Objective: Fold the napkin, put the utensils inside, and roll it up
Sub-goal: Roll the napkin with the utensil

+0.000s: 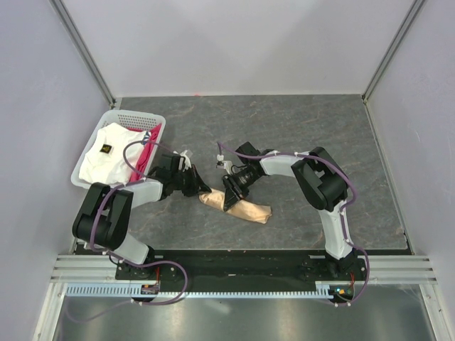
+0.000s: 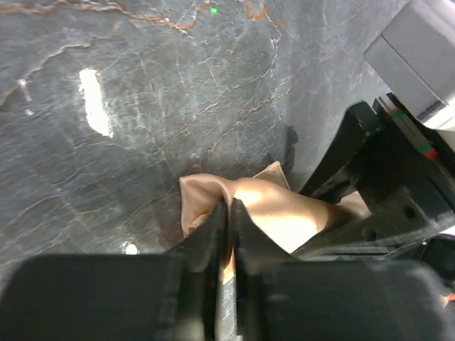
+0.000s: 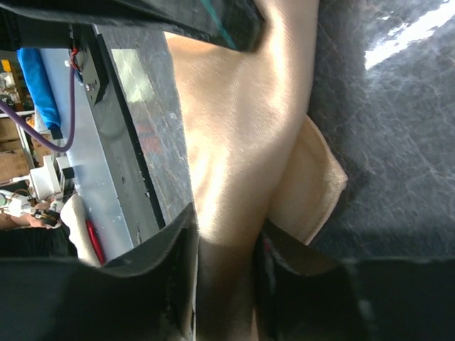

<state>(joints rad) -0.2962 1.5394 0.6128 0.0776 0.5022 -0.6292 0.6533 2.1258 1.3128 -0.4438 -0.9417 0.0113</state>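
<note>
Reaching the napkin (image 1: pixel 252 209) from both sides, the two arms meet low over the grey table (image 1: pixel 320 121). The peach-tan cloth lies bunched into a short roll directly under both grippers. The left gripper (image 1: pixel 197 186) sits at the roll's left end. Its wrist camera shows the fingers (image 2: pixel 206 241) drawn almost together, with only a thin sliver of peach cloth (image 2: pixel 270 213) pinched between them. The right gripper (image 1: pixel 231 199) comes down just beside it, nearer the middle of the roll. Its own camera shows the fingers (image 3: pixel 178 263) set narrowly apart and opening around a thick fold of the napkin (image 3: pixel 242 128), which fills the gap between them. A flatter corner of cloth pokes out to one side of that gripper.

The two grippers crowd each other. From the left wrist, the right arm's black gripper body (image 2: pixel 384 192) fills the space just beyond the cloth and hides the rest of the roll. From above, both grippers cover only small parts of the roll's left half, but what lies inside it cannot be seen.

Behind and outboard of the left gripper stands a white basket (image 1: pixel 117 117). It holds a white cloth (image 1: pixel 99 156) with a dark mark and a pink-red cloth (image 1: pixel 149 145).
</note>
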